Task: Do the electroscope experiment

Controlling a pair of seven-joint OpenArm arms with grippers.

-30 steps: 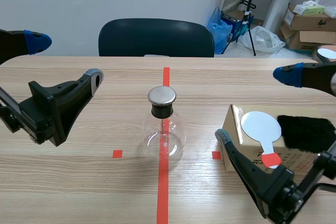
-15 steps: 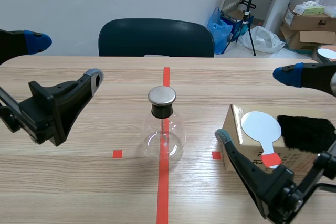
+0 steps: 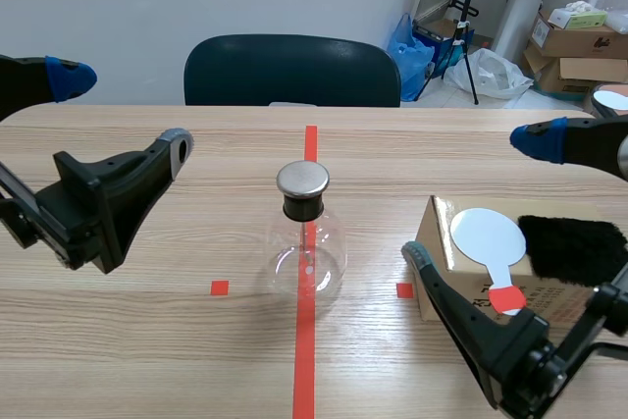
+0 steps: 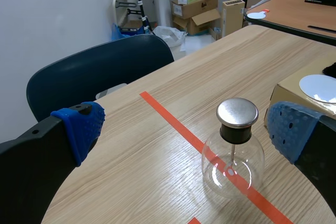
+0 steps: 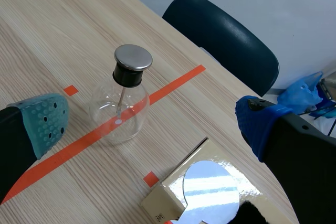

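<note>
Scene view: electroscope [image 3: 305,237] clear, round-bellied, silver-topped, upright.

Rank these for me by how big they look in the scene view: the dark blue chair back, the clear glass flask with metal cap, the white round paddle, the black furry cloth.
1. The dark blue chair back, largest though farthest.
2. The clear glass flask with metal cap.
3. The black furry cloth and the white round paddle look near alike, so unranked.

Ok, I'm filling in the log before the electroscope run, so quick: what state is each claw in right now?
Left claw: open, holding nothing.
Right claw: open, holding nothing.
</note>
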